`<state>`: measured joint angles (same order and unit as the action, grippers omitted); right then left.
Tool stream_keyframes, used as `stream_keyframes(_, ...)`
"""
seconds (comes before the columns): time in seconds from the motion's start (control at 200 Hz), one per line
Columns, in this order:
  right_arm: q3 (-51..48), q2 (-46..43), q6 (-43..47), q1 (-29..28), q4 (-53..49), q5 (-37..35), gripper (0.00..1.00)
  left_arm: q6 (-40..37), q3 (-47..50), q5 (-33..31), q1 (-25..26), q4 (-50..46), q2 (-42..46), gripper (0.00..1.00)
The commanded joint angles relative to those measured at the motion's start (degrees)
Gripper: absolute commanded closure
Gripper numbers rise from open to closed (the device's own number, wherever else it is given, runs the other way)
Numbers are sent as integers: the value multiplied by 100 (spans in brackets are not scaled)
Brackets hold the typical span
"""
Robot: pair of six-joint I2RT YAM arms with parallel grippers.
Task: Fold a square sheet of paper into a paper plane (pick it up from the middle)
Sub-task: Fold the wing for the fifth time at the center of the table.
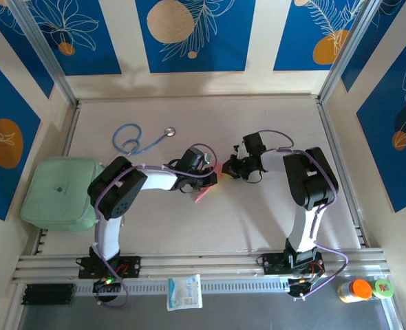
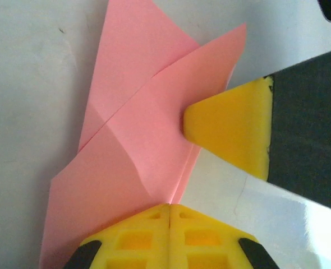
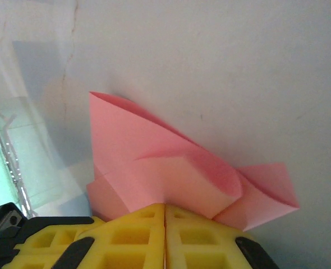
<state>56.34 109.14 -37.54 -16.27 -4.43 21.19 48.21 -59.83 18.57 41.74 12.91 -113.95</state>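
Top view: both arms reach inward and meet near the middle of the table (image 1: 272,227). The left gripper (image 1: 204,180) and right gripper (image 1: 225,170) stand just beside each other, with the pink paper sheet (image 1: 204,192) between and just below them.

Left wrist view: the left gripper (image 2: 170,206) has its yellow jaws pressed together with no gap, clamping the near edge of the pink paper sheet (image 2: 137,140). The sheet is partly folded, with overlapping layers, a diagonal crease and two pointed corners at the far end. One yellow finger (image 2: 227,131) of the right gripper touches the sheet's right edge.

Right wrist view: the right gripper (image 3: 165,206) is likewise closed tight, its jaws meeting on the pink paper sheet (image 3: 154,162). One layer curls over in a soft roll, and a flap sticks out to the right. I cannot tell whether the sheet touches the table.

Elsewhere on the table:
- A blue stethoscope (image 1: 137,141) lies far left.
- A pale green lidded box stands at the left edge.
- A white packet (image 1: 184,292) lies on the near rail.
- An orange-capped bottle (image 1: 358,290) stands at the near right.
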Motion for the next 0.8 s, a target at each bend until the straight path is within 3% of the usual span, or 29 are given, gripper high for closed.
stream_keyframes(0.0,-34,193,45,394,218,-467,90,165,469,-95,-20,-1006,-214,100)
stream_keyframes(0.265,344,301,-219,830,-9,-711,90,164,522,6,-23,-840,-183,100)
stream_keyframes(0.385,360,-90,-186,846,-107,-711,89,70,408,109,-17,-813,-143,100)
stream_keyframes(0.56,79,-788,-123,508,-189,-567,89,-56,190,165,-19,-909,-31,100)
stream_keyframes(0.795,-231,-617,-511,-110,137,-141,90,-39,-61,305,-25,-819,32,100)
